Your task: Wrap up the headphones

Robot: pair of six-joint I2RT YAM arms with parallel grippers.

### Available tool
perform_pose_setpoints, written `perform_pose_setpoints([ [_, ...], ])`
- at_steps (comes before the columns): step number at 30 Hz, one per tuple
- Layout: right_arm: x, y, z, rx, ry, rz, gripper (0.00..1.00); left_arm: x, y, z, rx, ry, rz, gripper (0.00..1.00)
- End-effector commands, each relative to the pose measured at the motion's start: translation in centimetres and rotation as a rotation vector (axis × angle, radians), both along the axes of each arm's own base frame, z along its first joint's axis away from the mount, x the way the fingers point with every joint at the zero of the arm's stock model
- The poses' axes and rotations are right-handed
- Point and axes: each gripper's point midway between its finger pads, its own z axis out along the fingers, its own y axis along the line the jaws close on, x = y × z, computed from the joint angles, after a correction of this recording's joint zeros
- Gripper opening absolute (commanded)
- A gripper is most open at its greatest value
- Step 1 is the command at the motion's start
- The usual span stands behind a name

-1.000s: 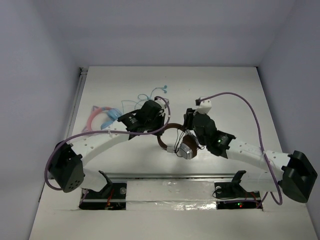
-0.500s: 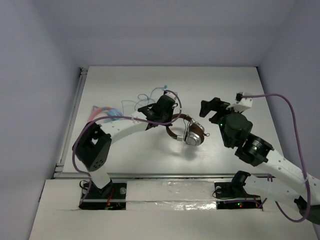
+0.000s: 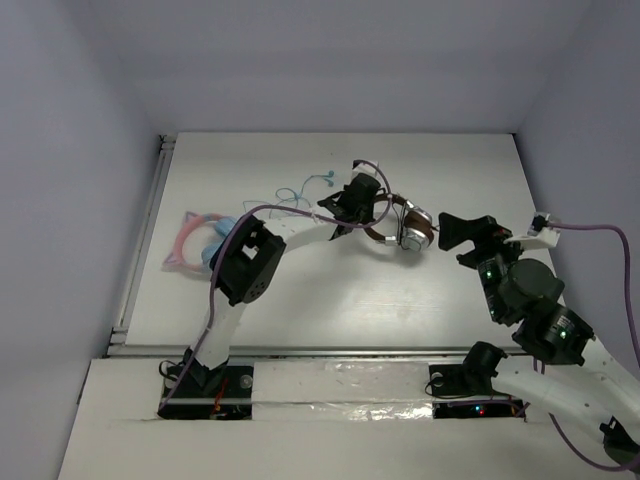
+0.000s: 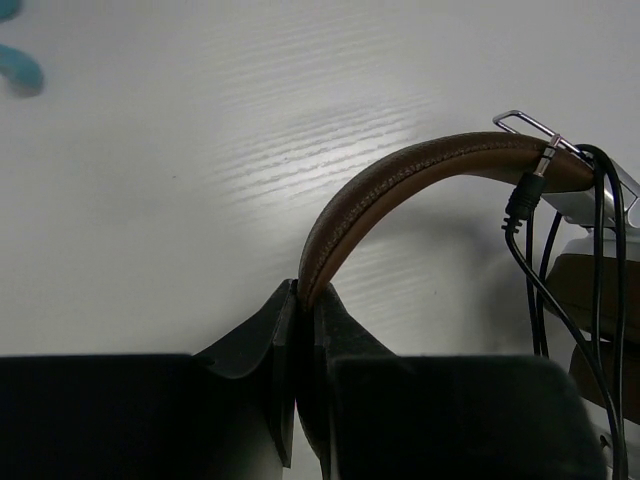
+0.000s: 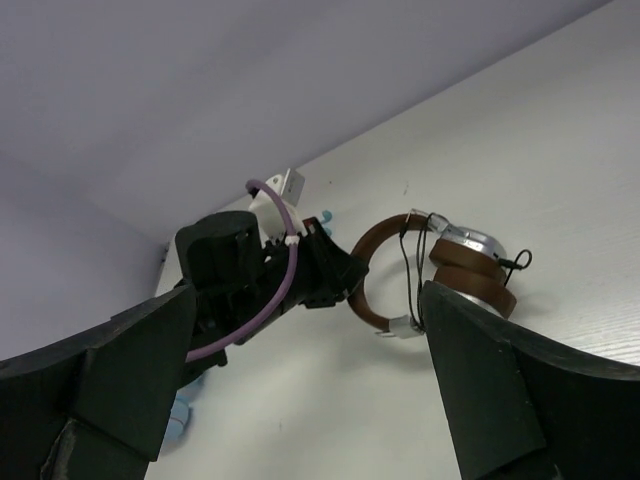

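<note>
Between the jaws of the left tool (image 4: pixel 305 300), clenched at their very tips, sits the brown leather band of the headphones (image 4: pixel 400 175), which arch away from that tool toward its right. The two brown ear pads (image 5: pixel 470 275) lie folded together at the band's far end, beside a silver earcup (image 3: pixel 411 238); whether they rest on the white counter (image 3: pixel 330 320) or hang just above it cannot be told. A thin black cable (image 4: pixel 530 270) drapes in loose strands over the band near the earcup, its plug (image 4: pixel 525 195) dangling free. The right tool (image 3: pixel 462 238) is released, jaws spread wide and grasping nothing, just beside the earcups on the side away from the left tool. The likely risks: the left tool's hold is narrow and near the fingertips, so a twist or tug could let the band slip out; the cable strands are slack and unsecured, so they could slide off the band and undo the wrap; the right tool, closing in, could snag a strand rather than the plug. Counted: two tools, one pair of brown headphones with two ear pads, one black cable with one plug. To the left of the left tool lie one pair of pink-and-blue headphones (image 3: pixel 195 243) and one set of light-blue earbuds (image 3: pixel 300 188).
</note>
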Motion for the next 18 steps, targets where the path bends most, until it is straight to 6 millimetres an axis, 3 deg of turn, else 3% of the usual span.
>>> perform_pose_setpoints([
  [1, 0.1, 0.5, -1.3, -0.015, 0.041, 0.015, 1.0, 2.6, -2.7, 4.5, -0.154, -0.1, 0.024, 0.0],
  [11, 0.6, 2.7, -1.5, -0.003, 0.026, 0.091, 1.0, 1.9, -4.8, 1.3, -0.234, -0.039, -0.033, 0.01],
  [15, 0.8, 3.1, -1.1, 0.001, 0.024, 0.102, 1.0, 1.6, -3.6, 2.6, -0.21, -0.074, -0.022, 0.35],
  [18, 0.5, 2.8, 0.0, 0.013, -0.004, 0.105, 1.0, 1.3, -2.4, 4.5, -0.189, -0.113, -0.016, 0.53],
])
